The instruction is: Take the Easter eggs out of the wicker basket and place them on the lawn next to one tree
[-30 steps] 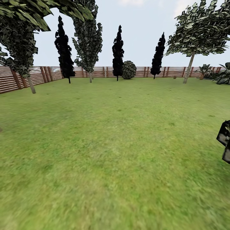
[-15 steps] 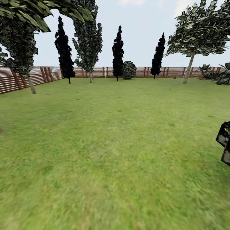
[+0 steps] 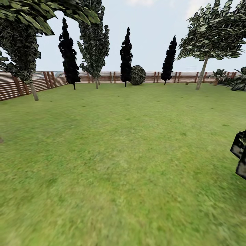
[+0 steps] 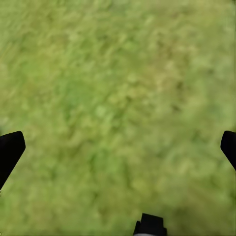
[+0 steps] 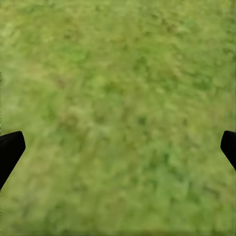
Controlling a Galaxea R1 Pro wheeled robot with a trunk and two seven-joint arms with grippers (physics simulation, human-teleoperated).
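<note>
Mottled green lawn (image 3: pixel 116 164) fills the lower frame of the head view, running back to a brown slat fence (image 3: pixel 20 85) across the upper part. One tree (image 3: pixel 202 73) stands at upper right. Both the left gripper (image 4: pixel 118 147) and right gripper (image 5: pixel 118 147) hang spread wide over bare grass.

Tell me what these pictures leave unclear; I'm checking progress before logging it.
- Head view: right claw out of view; open or shut there unreadable.
- Head view: the far tree base is too small to show anything beside it.
- Wrist views: lawn blurred; claw fingertips cut by edges.
</note>
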